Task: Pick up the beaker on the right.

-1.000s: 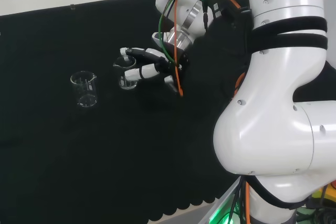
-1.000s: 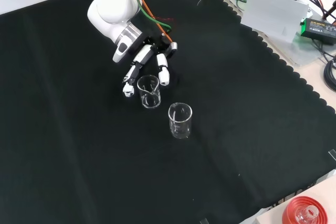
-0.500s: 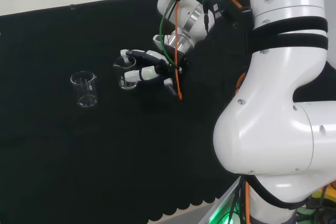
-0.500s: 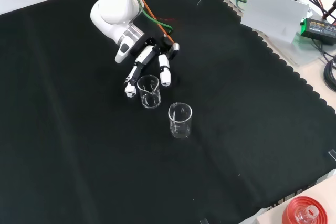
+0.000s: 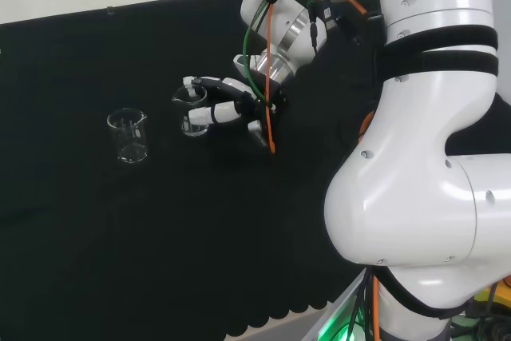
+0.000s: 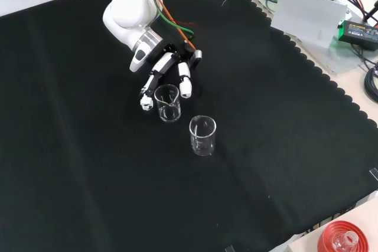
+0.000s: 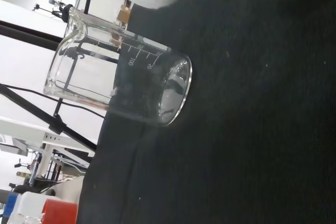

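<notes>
Two small clear glass beakers on black cloth (image 6: 88, 163). First beaker (image 6: 167, 103), farther off in front view, right one in head view (image 5: 192, 113). Second beaker (image 6: 202, 136), nearer in front view, left one in head view (image 5: 128, 136). One black and white hand (image 6: 168, 66). One red round thing (image 6: 342, 237), near right corner, front view.

Robotics lab: black-cloth bench (image 6: 88, 163), glass beakers (image 6: 202, 135), white robot arm (image 5: 431, 157), cabling and electronics (image 6: 354, 28) far right.
</notes>
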`<state>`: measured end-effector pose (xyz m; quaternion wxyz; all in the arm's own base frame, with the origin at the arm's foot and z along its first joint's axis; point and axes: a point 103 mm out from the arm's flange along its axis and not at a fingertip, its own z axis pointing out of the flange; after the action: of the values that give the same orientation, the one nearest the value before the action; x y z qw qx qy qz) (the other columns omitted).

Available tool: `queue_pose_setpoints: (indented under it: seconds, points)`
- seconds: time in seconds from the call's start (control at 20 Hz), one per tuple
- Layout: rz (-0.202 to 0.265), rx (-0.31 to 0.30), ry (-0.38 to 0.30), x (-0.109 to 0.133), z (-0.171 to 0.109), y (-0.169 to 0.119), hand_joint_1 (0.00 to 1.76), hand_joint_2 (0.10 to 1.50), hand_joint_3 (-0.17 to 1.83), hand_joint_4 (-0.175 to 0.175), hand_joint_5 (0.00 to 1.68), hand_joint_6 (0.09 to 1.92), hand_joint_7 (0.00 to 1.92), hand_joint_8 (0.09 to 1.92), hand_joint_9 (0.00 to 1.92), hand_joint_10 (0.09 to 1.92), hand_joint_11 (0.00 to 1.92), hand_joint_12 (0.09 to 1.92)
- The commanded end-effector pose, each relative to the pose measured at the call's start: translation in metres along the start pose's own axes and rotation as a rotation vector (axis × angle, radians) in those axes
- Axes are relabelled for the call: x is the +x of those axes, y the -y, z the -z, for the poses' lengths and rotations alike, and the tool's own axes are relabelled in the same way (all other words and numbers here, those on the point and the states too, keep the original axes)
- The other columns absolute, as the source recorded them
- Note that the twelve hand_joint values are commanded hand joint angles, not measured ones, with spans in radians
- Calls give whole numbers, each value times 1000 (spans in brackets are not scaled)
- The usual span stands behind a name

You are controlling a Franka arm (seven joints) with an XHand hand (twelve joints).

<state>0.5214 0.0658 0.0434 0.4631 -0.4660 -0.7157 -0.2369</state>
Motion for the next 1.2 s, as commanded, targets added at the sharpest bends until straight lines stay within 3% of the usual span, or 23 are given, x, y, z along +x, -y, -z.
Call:
queue_pose_setpoints:
  seconds: [0.05, 0.4, 1.2]
  points:
    - [3, -1, 0, 1, -1, -2, 997, 842, -175, -32, 314, 87, 177, 505, 181, 627, 0, 860]
    - [21, -22, -7, 5, -3, -4, 1000, 851, -175, -25, 380, 87, 247, 504, 237, 615, 0, 934]
    - [1, -36, -17, 0, -8, -6, 1034, 873, -175, -16, 464, 87, 358, 511, 330, 602, 0, 1043]
